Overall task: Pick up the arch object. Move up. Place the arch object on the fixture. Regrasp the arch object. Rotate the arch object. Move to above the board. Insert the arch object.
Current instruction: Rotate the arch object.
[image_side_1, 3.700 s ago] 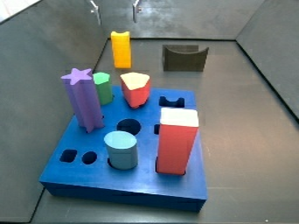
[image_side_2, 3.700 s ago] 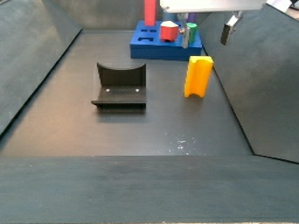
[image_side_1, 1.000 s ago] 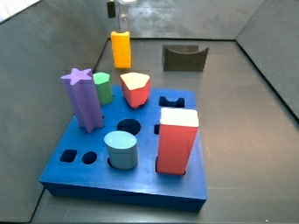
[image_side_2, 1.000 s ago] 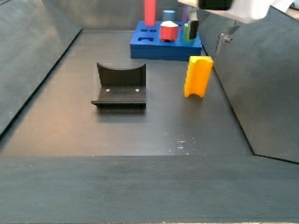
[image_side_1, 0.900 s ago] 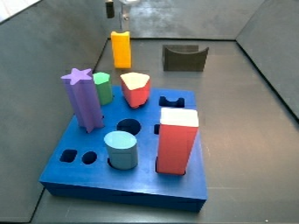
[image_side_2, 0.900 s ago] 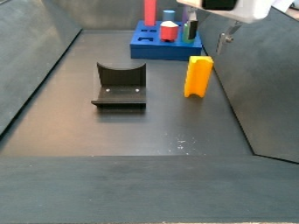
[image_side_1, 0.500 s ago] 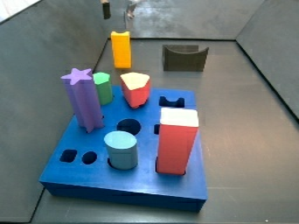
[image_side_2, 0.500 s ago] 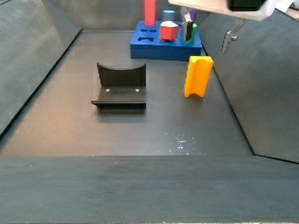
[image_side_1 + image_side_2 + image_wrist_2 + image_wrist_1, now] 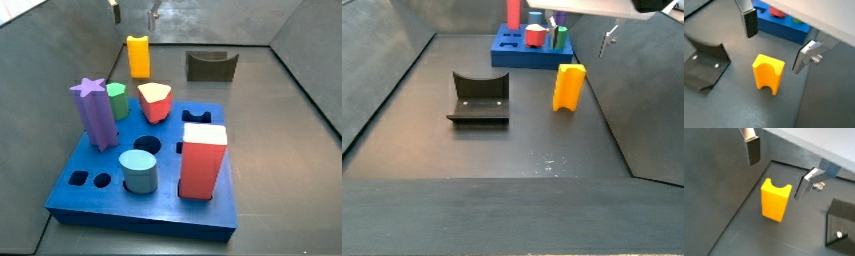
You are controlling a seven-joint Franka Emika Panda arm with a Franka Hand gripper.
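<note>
Gripper (image 9: 779, 159) agape, empty, above arch object (image 9: 775, 198)

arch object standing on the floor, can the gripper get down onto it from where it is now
Probably yes. In both wrist views the gripper is open above the upright arch object, its fingers apart on either side with nothing between. The fixture and board stand clear of it.

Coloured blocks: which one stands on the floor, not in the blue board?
The arch object, orange-yellow with a notch in its top, stands alone on the dark floor beneath the open pincer; the other pieces sit in the board.
</note>
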